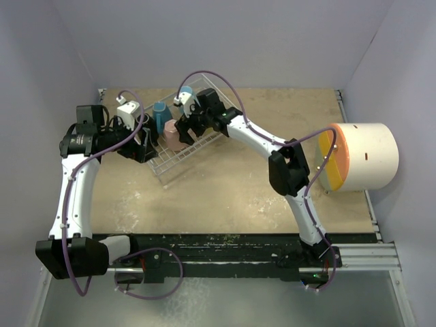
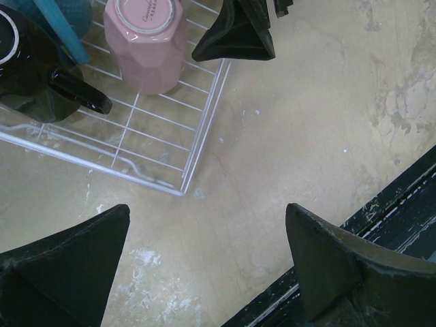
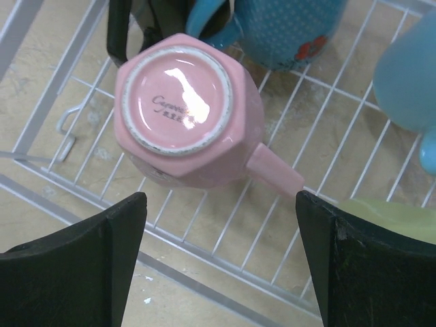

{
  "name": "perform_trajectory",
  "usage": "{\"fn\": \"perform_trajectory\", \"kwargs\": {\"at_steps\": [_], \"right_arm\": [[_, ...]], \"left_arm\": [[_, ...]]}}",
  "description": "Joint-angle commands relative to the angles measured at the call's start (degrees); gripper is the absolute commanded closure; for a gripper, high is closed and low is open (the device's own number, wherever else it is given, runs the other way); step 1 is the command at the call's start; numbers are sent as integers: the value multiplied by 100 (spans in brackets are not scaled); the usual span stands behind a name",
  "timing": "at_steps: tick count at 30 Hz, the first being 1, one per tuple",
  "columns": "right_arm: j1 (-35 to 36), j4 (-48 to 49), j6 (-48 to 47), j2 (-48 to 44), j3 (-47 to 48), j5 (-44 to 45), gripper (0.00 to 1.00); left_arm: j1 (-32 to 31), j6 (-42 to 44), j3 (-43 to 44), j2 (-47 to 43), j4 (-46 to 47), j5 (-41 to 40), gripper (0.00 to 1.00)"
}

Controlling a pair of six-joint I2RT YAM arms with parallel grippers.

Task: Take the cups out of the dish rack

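over dish rack (image 1: 180,157), right pincer (image 3: 219,204) spread wide above inverted pink mug (image 3: 182,109).

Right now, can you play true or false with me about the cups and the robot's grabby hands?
1. The pink cup sits upside down in the dish rack. True.
2. The right gripper is squeezing the pink cup. False: it is open above the cup and holds nothing.
3. The left gripper is open over the table, near the rack's corner. True.
4. The black cup stands out on the table. False: it is in the rack beside the pink cup.
5. The big cream cylinder is inside the rack. False: it lies at the table's right edge, far from the rack.
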Motion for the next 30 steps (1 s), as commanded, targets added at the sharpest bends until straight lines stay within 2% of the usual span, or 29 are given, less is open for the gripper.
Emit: {"fn": "perform_trajectory", "kwargs": {"at_steps": [1, 6, 12, 20, 25, 27, 30], "right_arm": [[-10, 398, -578, -298, 56, -580, 9], [-45, 472, -884, -114, 193, -717, 9], [-71, 45, -1040, 272, 683, -817, 10], [189, 44, -1008, 44, 261, -871, 12], [371, 118, -946, -190, -171, -677, 19], [480, 136, -969, -254, -257, -441, 28], [600, 242, -913, -232, -288, 44, 34]], "left_arm": [[-2, 144, 102, -130, 111, 24, 1], [-2, 33, 134, -166, 132, -103, 1], [-2, -250, 206, -233, 140, -124, 1], [-2, -510, 192, -224, 319, -346, 1], [-2, -558, 224, -325, 291, -406, 1], [-2, -575, 200, -375, 307, -444, 1], [-2, -577, 157, -380, 378, -562, 1]]}}
